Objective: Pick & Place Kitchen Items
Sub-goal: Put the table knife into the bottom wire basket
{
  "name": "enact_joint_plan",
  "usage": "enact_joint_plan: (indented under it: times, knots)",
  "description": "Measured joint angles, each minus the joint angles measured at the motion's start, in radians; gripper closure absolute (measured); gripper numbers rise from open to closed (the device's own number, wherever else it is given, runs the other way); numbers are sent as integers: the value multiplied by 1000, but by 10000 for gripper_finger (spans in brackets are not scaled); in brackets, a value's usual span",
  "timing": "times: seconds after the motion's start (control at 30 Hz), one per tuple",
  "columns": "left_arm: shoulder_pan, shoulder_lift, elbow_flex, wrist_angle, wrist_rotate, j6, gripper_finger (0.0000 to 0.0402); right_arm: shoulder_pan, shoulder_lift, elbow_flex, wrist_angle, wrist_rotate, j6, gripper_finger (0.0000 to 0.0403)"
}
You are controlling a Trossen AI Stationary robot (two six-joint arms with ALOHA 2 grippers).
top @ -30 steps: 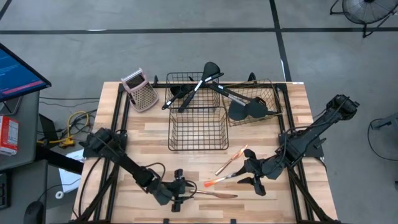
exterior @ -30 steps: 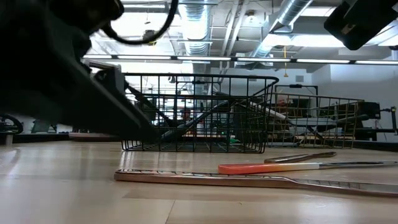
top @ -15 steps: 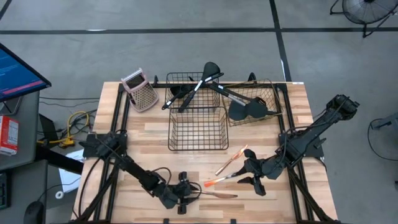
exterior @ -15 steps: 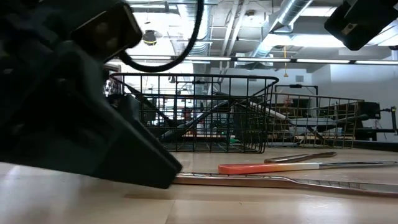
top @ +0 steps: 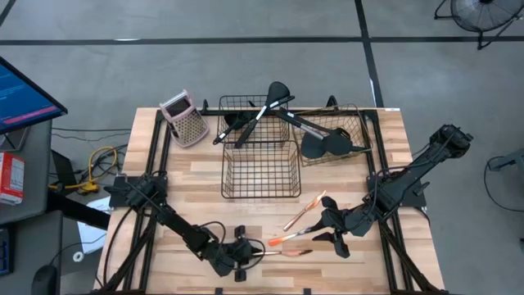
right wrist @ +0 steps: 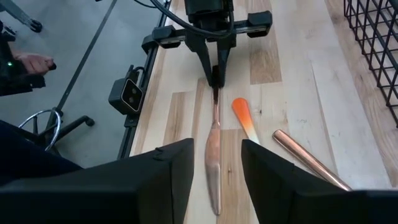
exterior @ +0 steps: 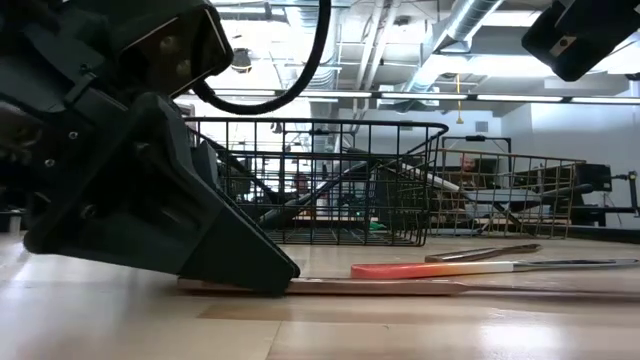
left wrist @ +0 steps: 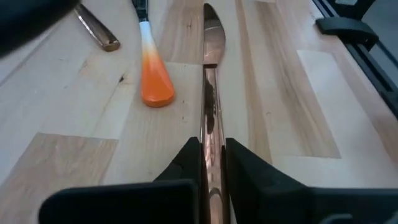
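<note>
A copper-coloured table knife (top: 286, 253) lies flat on the wood near the table's front edge, blade toward the right. My left gripper (top: 252, 253) is down on the table at the knife's handle end and shut on it. Just behind the knife lie an orange-handled utensil (top: 282, 239) and a copper-handled piece (top: 303, 215). My right gripper (top: 326, 229) stands open by their right ends, its fingers (right wrist: 180, 174) apart above the knife's blade (right wrist: 213, 155). Black ladles and spatulas (top: 262, 111) rest in the far baskets. My left gripper pinches the knife's handle (left wrist: 211, 134) between its two fingers (left wrist: 186, 158). The fingers come low and slanting from the table's left and lie along the knife. In the low view the fingertip (exterior: 270, 280) sits on the wood, and the knife (exterior: 400, 288) lies flat.
An empty black wire basket (top: 260, 168) stands mid-table. Behind it stand a second black basket (top: 246, 123) and a bronze one (top: 348, 123), both holding black utensils. A pink-topped grater (top: 184, 119) is at the far left. Bare wood lies left of the baskets.
My left gripper has gone down to the table, onto the knife's handle end. It has shut on the handle. The knife stays flat on the wood.
</note>
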Motion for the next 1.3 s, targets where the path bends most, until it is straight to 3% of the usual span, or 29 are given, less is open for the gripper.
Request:
enact_joint_plan:
  times: [0.2,0.57,0.83,1.3]
  knots:
    - [-10,-33,-2,-31,14,-64,386,0,0,0,1,5,0,271]
    - [-15,-159,-11,-265,1,-64,399,0,0,0,31,8,5,271]
    - [-13,-162,-10,-282,-5,-62,399,0,6,1,32,9,-46,274]
    - [-7,-176,-11,-298,-24,-83,401,-1,235,135,31,3,-206,284]
